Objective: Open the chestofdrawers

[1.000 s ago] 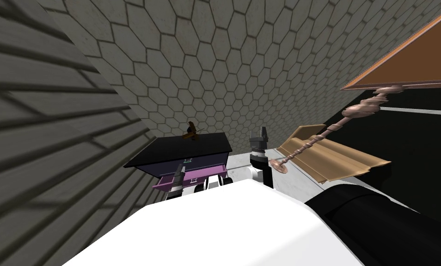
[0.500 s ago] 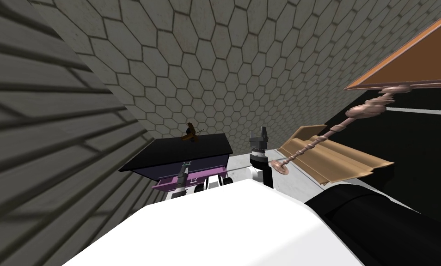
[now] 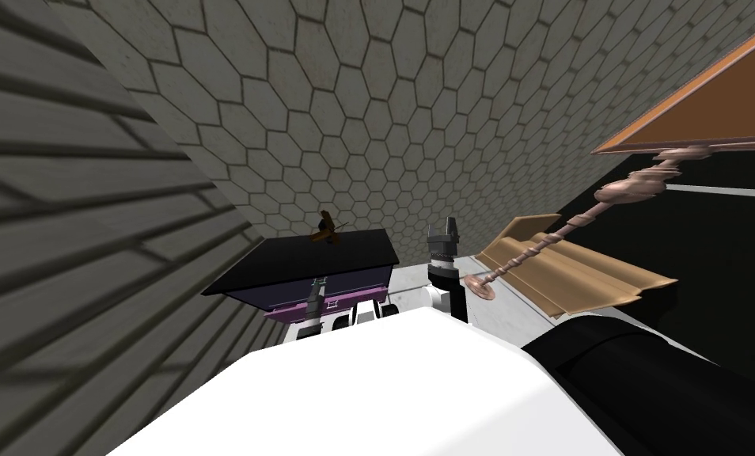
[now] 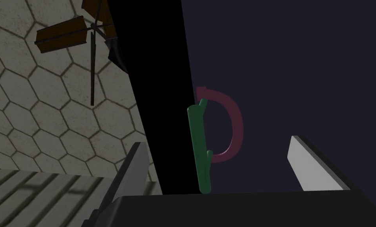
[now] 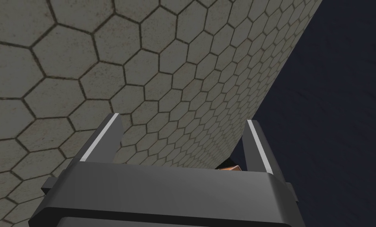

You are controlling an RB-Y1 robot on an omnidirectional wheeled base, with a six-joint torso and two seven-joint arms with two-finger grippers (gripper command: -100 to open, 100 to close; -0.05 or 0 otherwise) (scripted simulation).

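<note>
the chest of drawers [image 3: 309, 269] stands straight ahead of the left claw [image 4: 218, 145], against a grey wall [image 3: 384, 119] of hexagon tiles. it has a flat black top and a dark navy front. low on that front a purple drawer [image 3: 352, 299] juts out toward me, partly open. the left claw reaches in just above that drawer, pointing at the navy front. its two fingers [image 4: 133, 167] are spread wide and pinch nothing. between them, nearer the finger on the wall side, a green handle [image 4: 199, 151] runs as a slim bar close to where the black top meets the navy front. neither finger touches it. just beyond the bar, overlapping it in the wrist view, a dark red ring [image 4: 234, 126] curves in a half loop on the same front. whether the two are joined i cannot tell. past the claw, on the chest's top near the wall, sits a small brown ornament [image 4: 65, 33] with flat blades on a thin stem, like a little windmill. the right claw [image 3: 447, 231] is held up to the right of the chest, apart from it, fingers spread and holding nothing. further right of that claw a pinkish turned pole [image 3: 562, 228] with a round foot slants across a tan ridged piece [image 3: 582, 277].
</note>
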